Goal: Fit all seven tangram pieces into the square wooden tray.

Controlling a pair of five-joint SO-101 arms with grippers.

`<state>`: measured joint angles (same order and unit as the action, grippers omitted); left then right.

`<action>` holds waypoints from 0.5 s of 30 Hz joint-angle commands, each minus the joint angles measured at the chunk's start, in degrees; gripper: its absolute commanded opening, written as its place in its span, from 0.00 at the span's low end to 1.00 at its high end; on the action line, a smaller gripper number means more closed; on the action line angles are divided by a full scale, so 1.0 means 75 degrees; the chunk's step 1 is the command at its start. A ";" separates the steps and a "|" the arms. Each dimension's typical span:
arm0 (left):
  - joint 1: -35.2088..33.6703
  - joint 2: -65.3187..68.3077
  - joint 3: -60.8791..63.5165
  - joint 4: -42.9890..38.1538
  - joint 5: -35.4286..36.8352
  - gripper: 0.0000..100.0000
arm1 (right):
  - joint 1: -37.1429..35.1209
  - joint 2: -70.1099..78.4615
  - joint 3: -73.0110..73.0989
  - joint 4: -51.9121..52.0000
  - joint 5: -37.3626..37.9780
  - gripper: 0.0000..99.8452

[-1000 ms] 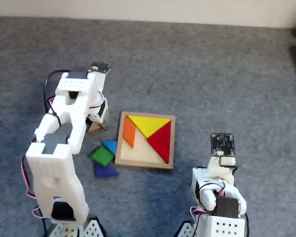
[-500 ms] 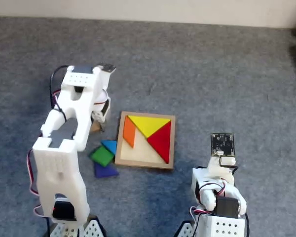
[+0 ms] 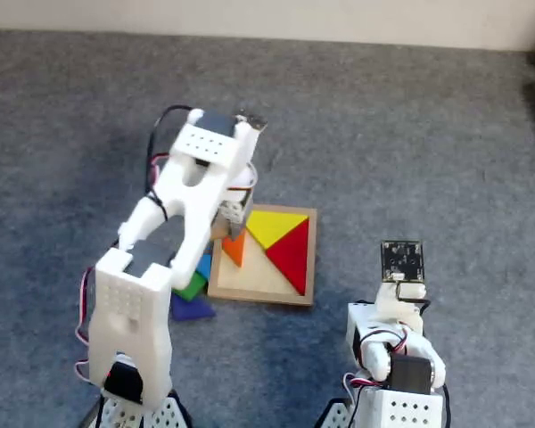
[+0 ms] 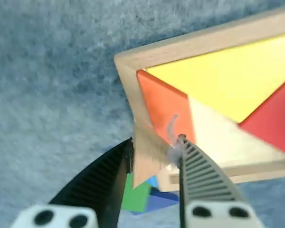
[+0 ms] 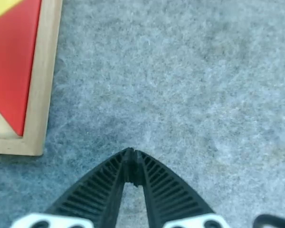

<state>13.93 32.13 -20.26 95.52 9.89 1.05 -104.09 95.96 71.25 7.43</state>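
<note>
Grey carpet (image 3: 410, 116) covers the table. Near its middle lies the tray (image 3: 311, 259), with 3 things inside: a yellow piece (image 3: 272, 227), a red piece (image 3: 292, 256) and an orange piece (image 3: 234, 251). The left gripper (image 4: 155, 140) is above the tray's far left part, its fingers closed on a tan piece (image 4: 149, 153). A green piece (image 3: 194, 286), a blue piece (image 3: 202, 266) and a purple piece (image 3: 193, 308) lie just left of the tray. The right gripper (image 5: 129, 157) is fully closed and holds nothing, over carpet right of the tray.

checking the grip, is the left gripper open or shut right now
The left gripper is shut on a tan piece: both fingers press its sides, over the tray corner.
</note>
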 commanded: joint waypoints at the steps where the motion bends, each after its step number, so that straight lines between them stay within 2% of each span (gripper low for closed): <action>1: 0.0463 -0.0111 -0.0369 0.0059 0.1266 0.12 | 0.0076 -0.0135 0.0779 0.0053 0.0082 0.01; 4: 0.0686 -0.0064 -0.0369 0.0059 0.2227 0.12 | 0.0076 -0.0135 0.0779 0.0053 0.0082 0.01; 7: 0.0838 -0.0064 -0.0369 0.0059 0.2766 0.12 | 0.0076 -0.0135 0.0779 0.0053 0.0082 0.01; 15: 0.0920 -0.0041 -0.0299 -0.0117 0.2872 0.12 | 0.0076 -0.0135 0.0779 0.0053 0.0082 0.01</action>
<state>19.74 32.13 -20.26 95.43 30.99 1.05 -104.09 95.96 71.25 7.43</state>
